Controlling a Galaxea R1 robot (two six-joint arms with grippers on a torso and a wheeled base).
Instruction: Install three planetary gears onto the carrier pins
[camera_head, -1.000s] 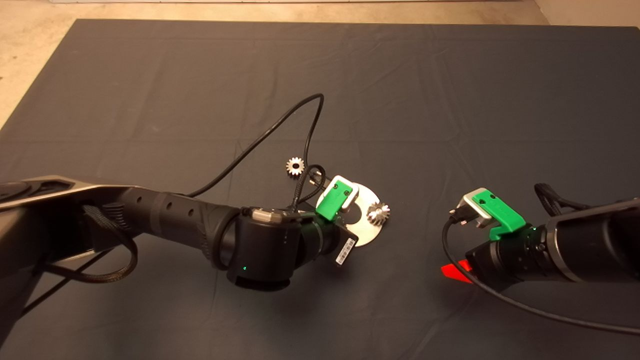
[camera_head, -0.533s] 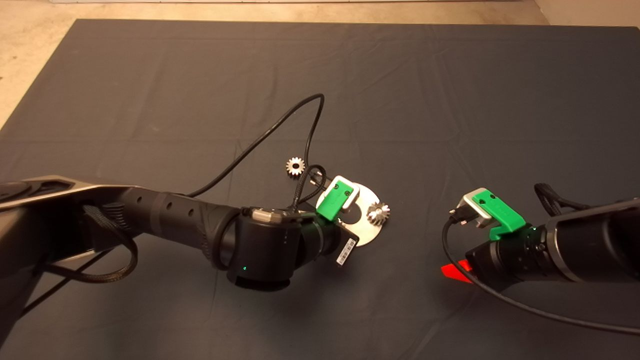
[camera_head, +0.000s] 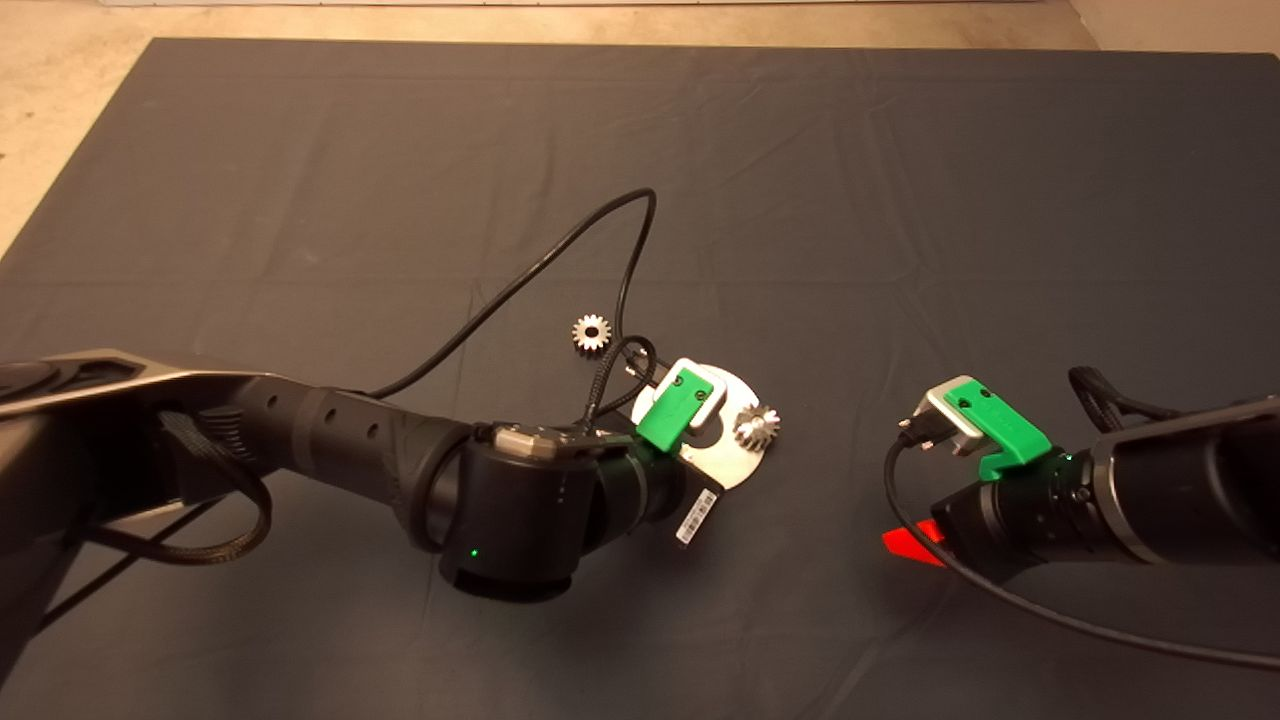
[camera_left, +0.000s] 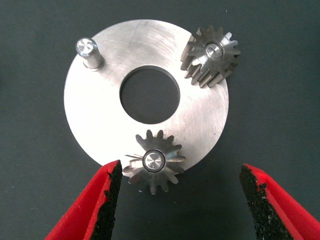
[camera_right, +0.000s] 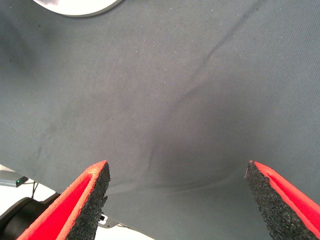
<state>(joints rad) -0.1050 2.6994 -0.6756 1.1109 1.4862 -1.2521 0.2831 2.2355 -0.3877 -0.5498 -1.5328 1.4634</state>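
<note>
My left arm has drawn back a touch off the disc (camera_left: 100, 115), left gripper (camera_left: 180, 200) spread wide above it, holding nothing. Right gripper (camera_right: 177, 200) parked at the mat's right, also apart and empty. Two gears (camera_left: 154, 161) sit on their pins; one pin (camera_left: 87, 50) is bare. The last gear (camera_head: 591, 332) lies just beyond the disc: small, hard, slippery steel, so I'd pinch it across the teeth.

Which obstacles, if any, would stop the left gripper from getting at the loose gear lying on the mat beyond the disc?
Probably none: the loose gear lies alone on bare mat, close to the left gripper, whose fingers are open over the disc. Only its own cable runs nearby.
</note>
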